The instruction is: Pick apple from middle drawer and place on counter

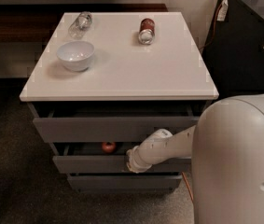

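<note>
Got the apple (108, 146) sitting in the middle drawer (89, 164), with the end effector (133, 163) at the drawer's front edge, just right of it. Can't say whether wide or narrow.

The glossy white bench (136, 71) carries a white bowl (75, 55) at front left, a clear bottle (80, 24) on its side at back left, and a soda can (146, 30) on its side at back right of centre. The gripper (133, 164) sits below the bench, at the front of the middle drawer (89, 164).
</note>
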`<move>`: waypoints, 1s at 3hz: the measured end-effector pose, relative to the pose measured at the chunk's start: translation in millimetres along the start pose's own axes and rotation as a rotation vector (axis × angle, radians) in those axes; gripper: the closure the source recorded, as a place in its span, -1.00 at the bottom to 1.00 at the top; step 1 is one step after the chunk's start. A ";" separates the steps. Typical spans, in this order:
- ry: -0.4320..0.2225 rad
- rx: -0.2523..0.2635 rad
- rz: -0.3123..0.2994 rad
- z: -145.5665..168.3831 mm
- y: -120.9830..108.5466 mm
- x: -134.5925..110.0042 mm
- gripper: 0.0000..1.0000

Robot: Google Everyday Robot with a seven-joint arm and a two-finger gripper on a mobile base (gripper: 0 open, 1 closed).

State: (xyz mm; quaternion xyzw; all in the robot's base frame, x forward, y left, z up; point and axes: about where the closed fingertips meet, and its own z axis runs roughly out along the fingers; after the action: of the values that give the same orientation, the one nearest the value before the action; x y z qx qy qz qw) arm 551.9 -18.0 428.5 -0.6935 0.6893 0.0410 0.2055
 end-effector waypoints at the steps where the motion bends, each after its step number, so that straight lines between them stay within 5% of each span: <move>1: 0.000 0.000 0.000 -1.6 -0.3 -0.6 0.74; 3: 0.000 0.000 0.000 -3.6 -0.7 -1.4 -0.19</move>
State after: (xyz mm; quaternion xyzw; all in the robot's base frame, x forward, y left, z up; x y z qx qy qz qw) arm 551.7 -17.9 432.4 -0.6935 0.6893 0.0412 0.2055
